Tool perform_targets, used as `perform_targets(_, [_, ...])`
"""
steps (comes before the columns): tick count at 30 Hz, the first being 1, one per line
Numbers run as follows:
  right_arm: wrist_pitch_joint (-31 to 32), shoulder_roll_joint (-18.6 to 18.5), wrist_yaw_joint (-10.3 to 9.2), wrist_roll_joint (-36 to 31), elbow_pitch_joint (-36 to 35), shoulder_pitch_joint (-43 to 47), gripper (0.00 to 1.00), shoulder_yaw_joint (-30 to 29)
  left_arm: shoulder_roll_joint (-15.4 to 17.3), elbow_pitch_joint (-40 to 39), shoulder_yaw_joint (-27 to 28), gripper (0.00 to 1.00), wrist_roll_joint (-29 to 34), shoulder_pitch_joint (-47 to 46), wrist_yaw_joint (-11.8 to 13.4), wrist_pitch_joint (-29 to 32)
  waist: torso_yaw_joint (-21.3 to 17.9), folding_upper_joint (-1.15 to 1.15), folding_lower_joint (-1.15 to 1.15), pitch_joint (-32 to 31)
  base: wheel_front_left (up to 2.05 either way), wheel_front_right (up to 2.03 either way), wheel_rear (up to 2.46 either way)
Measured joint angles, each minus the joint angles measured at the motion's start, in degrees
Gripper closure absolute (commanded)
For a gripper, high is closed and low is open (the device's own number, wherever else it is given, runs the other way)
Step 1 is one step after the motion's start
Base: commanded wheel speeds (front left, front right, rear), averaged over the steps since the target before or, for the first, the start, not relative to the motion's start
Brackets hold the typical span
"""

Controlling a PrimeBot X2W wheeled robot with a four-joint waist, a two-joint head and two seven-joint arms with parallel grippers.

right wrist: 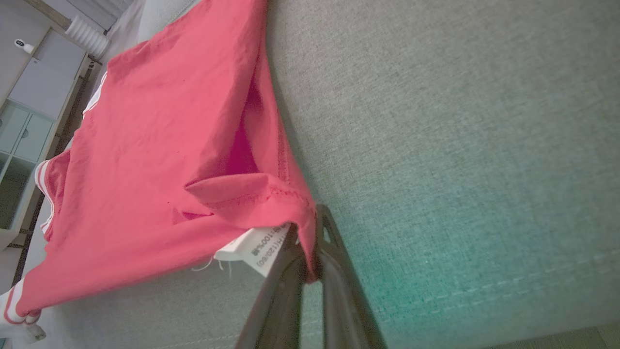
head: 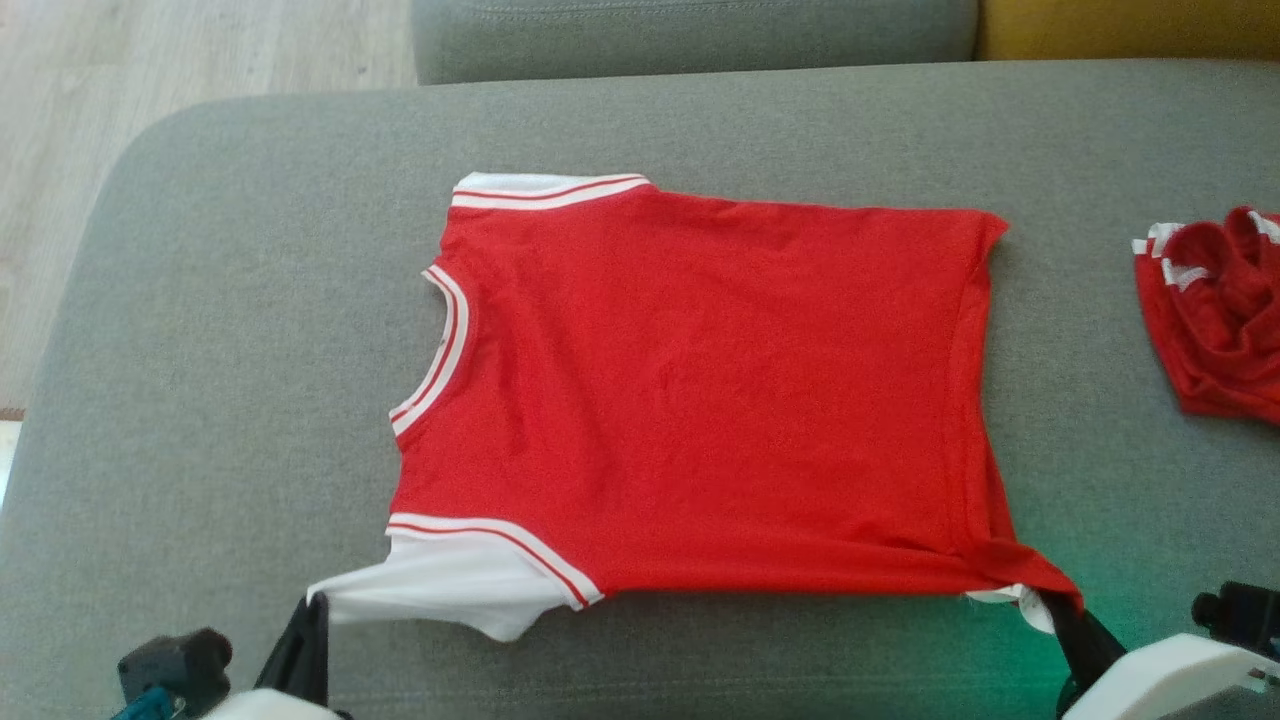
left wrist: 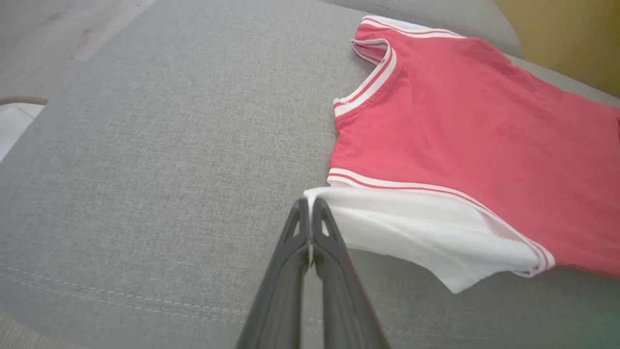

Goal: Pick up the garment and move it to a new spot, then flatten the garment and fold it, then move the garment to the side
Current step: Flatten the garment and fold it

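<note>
The red garment (head: 700,400) lies spread flat on the grey sofa cushion (head: 250,350), neckline toward the robot's left, hem toward its right. The left gripper (left wrist: 309,206) has its fingers clenched on the tip of the white sleeve (left wrist: 411,232), plain in the left wrist view; the right gripper (right wrist: 307,223) pinches the near hem corner. Its wrist view shows a printed care label (right wrist: 256,249) under that corner; the head view adds a second crumpled garment (head: 1215,310) at the cushion's right edge, apart from the first.
</note>
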Motion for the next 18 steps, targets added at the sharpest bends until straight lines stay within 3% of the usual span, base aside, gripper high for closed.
perform_targets(7, [11.51, 1.69, 0.00, -1.43, -4.13, 0.49, 1.00, -2.16, 1.52, -3.16, -0.37, 1.00, -1.14, 0.35, -0.03, 6.15, -0.65, 0.00, 0.00, 0.43, 0.00, 0.00, 0.00])
perform_targets(12, [22.08, 1.72, 0.00, -2.26, -3.31, -4.74, 1.00, -3.64, 3.49, -2.35, -0.52, 1.00, -3.55, -6.08, -2.34, 10.65, -1.37, 0.00, 0.00, 2.21, 0.00, 0.00, 0.00])
perform_targets(18, [30.40, 1.72, 0.00, -4.13, -2.65, -14.83, 1.00, -5.24, 5.68, 1.80, -0.16, 1.00, -7.23, -16.78, -5.39, 14.71, -2.30, 0.00, 0.00, 5.60, 0.00, 0.00, 0.00])
